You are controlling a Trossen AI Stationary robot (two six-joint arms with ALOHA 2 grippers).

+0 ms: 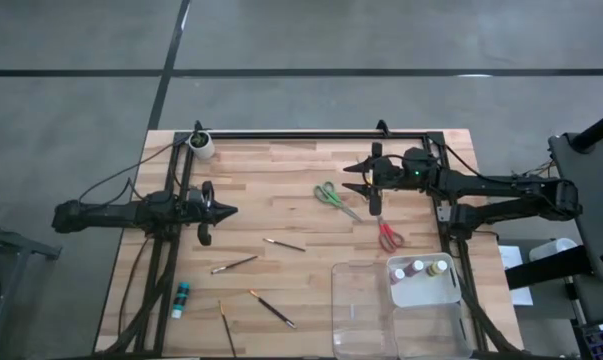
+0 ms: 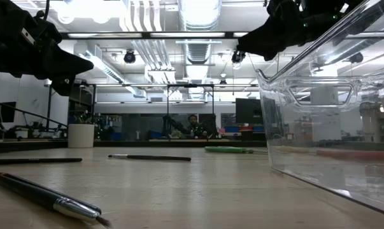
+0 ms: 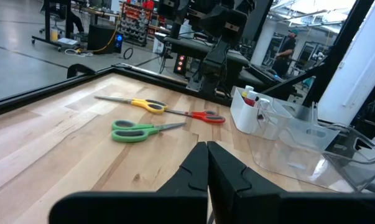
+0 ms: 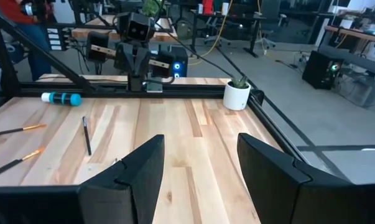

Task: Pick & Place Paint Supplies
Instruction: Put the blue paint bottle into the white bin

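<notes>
My left gripper (image 1: 228,210) (image 3: 207,158) is shut and touches nothing, hovering over the table's left half. My right gripper (image 1: 347,178) (image 4: 199,163) is open above the table, just beyond the green-handled scissors (image 1: 335,196) (image 3: 139,130), and touches nothing. The yellow-handled scissors (image 3: 142,104) and red-handled scissors (image 1: 388,236) (image 3: 203,116) lie flat nearby. Several thin brushes (image 1: 284,245) (image 1: 234,265) (image 1: 272,308) lie on the wood. A teal bottle (image 1: 181,298) (image 4: 61,98) lies on its side near the left edge. Three bottles (image 1: 418,268) stand in the tray's white compartment.
The clear plastic tray (image 1: 361,310) (image 2: 332,127) sits at the near right. A small white cup with a plant (image 1: 200,145) (image 4: 237,94) stands at the far left corner. A black frame (image 1: 311,134) borders the table. Bare wood lies between the two grippers.
</notes>
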